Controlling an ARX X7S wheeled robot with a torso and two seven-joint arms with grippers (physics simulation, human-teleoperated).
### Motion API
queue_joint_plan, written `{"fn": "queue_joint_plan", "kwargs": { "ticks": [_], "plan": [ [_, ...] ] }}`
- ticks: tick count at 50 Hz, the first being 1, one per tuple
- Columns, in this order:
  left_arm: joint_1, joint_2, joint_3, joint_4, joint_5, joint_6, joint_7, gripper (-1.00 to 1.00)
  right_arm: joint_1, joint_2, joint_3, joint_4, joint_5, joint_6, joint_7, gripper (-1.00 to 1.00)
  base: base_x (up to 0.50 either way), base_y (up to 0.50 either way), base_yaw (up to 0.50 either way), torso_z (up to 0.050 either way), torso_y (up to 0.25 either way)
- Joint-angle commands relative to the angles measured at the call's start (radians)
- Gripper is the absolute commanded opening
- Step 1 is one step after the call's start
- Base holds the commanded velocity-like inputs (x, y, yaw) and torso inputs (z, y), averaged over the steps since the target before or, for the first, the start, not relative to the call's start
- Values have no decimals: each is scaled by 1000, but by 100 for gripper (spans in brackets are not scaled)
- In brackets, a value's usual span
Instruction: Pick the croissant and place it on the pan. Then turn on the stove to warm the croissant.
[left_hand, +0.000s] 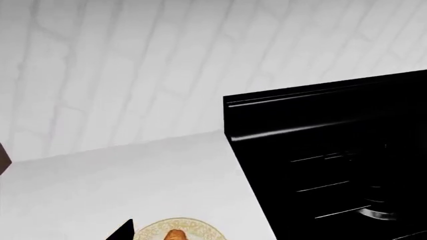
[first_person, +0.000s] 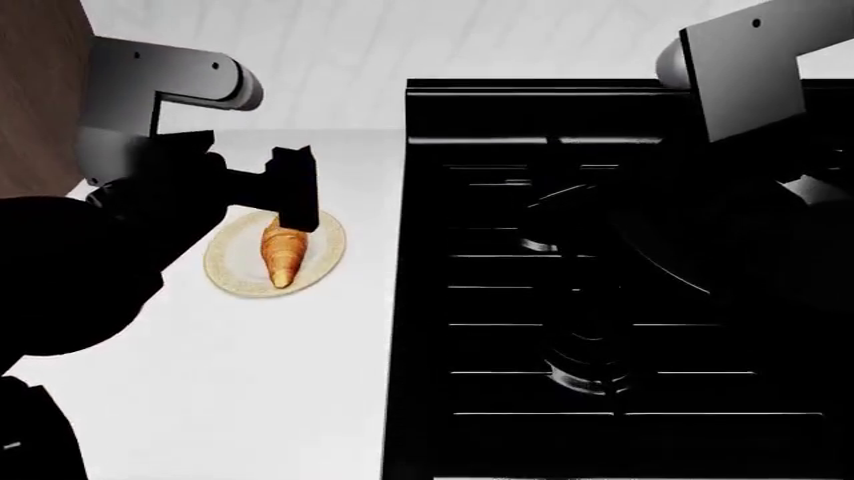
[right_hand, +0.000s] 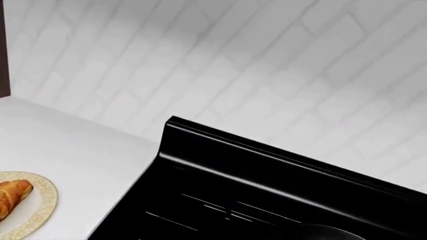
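Small golden ridged croissant (first_person: 282, 255) on round cream plate (first_person: 238, 277), long axis pointing away from robot. Left end effector (first_person: 296, 200) nearer, poised over far tip; open or closed: cannot tell. Right end effector over black stove.

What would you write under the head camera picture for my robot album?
Left gripper hovers over the croissant on its plate, beside the black stove.

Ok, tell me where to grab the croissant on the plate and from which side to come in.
Grip the croissant across its thick middle, coming straight down from above. It lies flat on the cream plate, tapered ends pointing toward and away from the robot, so the fingers close on its left and right flanks. The left claw hangs above its far end.
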Motion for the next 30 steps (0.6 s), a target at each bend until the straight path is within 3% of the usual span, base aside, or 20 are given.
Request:
{"fn": "queue_joint_plan", "kwargs": {
  "ticks": [1, 9, 16, 23, 30],
  "plan": [
    [-36, 1, 37, -82, -43, -20, -76, 100, -20, 9, -15, 0, -55, -21, -60, 100, 0, 0, 0, 0, 0],
    [-147, -31, 159, -222, 34, 14, -18, 100, -51, 13, -40, 15, -154, -54, -153, 100, 0, 0, 0, 0, 0],
    [-228, -14, 202, -369, -11, -34, -53, 100, -60, 19, -53, 27, -196, -76, -196, 100, 0, 0, 0, 0, 0],
    [-250, -17, 259, -461, -91, -28, -112, 100, -75, 24, -63, 34, -231, -104, -237, 100, 0, 0, 0, 0, 0],
    [-237, -27, 306, -500, -60, 21, -78, 100, -94, 30, -62, 23, -236, -120, -240, 100, 0, 0, 0, 0, 0]
  ]
}}
